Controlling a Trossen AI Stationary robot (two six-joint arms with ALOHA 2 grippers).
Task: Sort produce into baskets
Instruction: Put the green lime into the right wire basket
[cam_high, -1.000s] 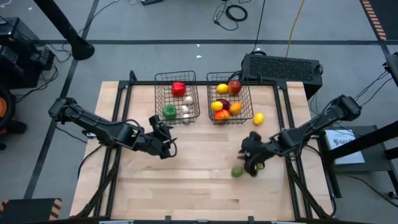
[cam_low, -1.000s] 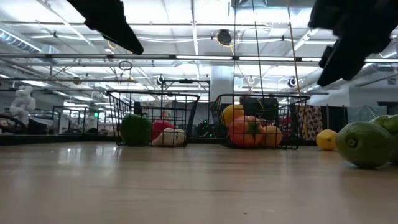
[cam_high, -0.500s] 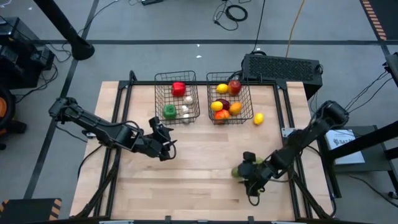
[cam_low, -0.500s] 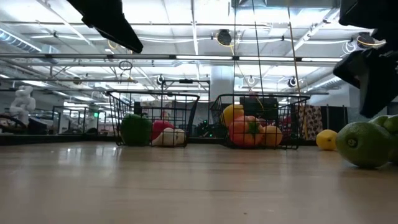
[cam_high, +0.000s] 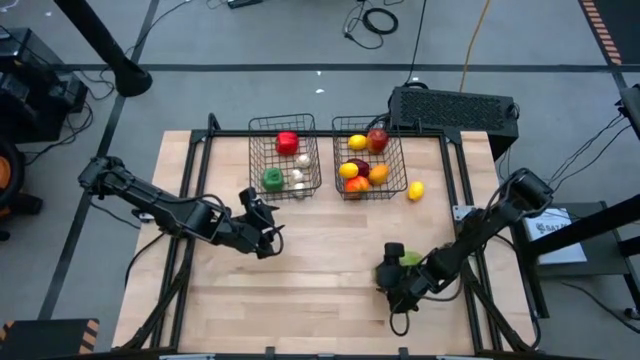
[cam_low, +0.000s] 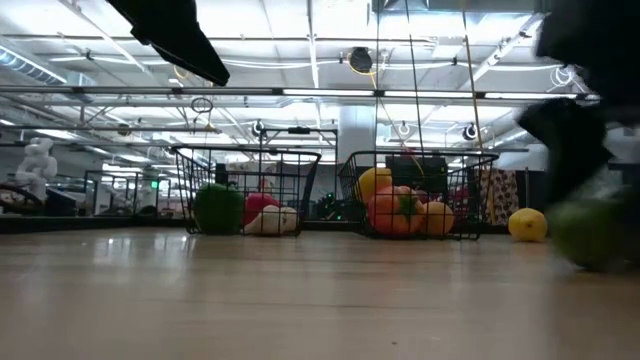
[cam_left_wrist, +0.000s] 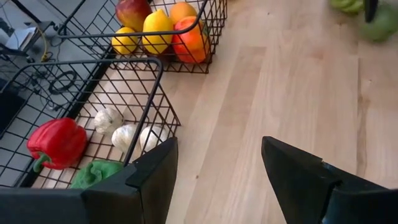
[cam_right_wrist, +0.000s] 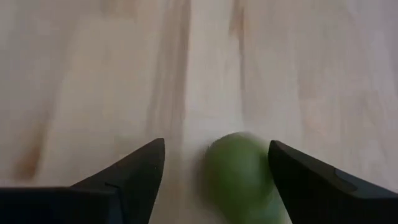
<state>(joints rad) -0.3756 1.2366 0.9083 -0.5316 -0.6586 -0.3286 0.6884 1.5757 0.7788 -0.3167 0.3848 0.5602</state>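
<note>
tabletop (cam_high: 320, 300): wooden; most produce already sits in the two wire baskets at its far side, with a few pieces loose on the right.
left basket (cam_high: 285, 155): holds a red pepper (cam_high: 287, 142), a green piece and whitish bulbs.
right basket (cam_high: 368, 155): holds lemons, an apple and orange pieces; one lemon (cam_high: 416, 189) lies just outside it.
right gripper (cam_high: 392, 285): over the last second it has swung toward the near edge and dropped over the green fruit (cam_right_wrist: 239, 174); fingers spread, fruit between them, not yet clamped.
meaning: judged a pickup about to begin.
left gripper (cam_high: 262, 225): unchanged, hovering open near the left basket.
writing: none readable.
</note>
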